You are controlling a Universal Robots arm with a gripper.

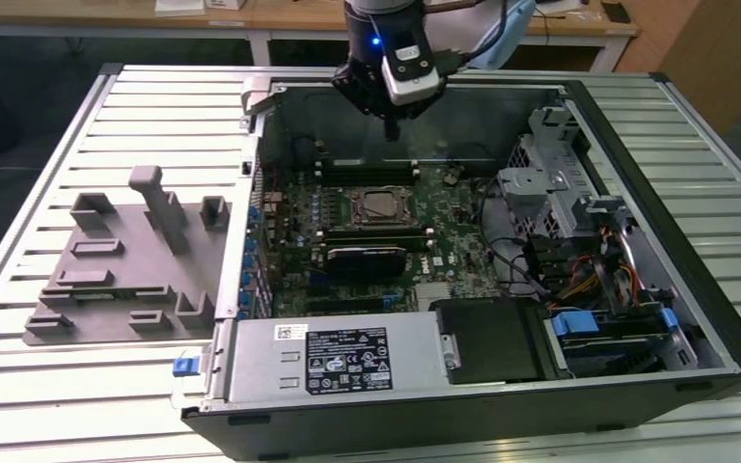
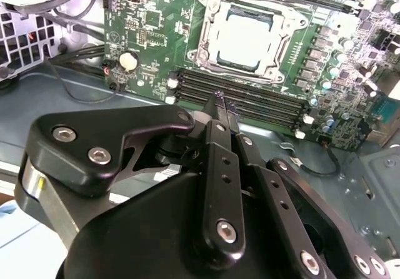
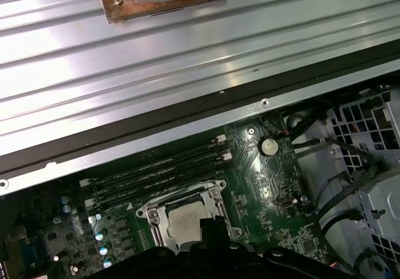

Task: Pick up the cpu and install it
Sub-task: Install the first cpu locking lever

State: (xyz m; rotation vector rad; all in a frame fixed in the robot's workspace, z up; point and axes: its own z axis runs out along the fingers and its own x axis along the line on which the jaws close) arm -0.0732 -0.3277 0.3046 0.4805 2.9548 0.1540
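We judge the task almost done: the cpu (image 2: 246,39) already lies inside the socket (image 2: 211,22) on the motherboard (image 2: 150,22), while our end effector (image 2: 220,99), fingers pressed together and holding nothing, hangs above it.

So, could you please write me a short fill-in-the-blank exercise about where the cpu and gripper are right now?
1. The cpu lies in the motherboard's ____.
2. The gripper fingers are ____, holding nothing.
3. In the exterior view, the grey fixture block sits to the case's ____.
4. The memory slots lie between the gripper and the ____.

Missing words: socket; shut; left; cpu
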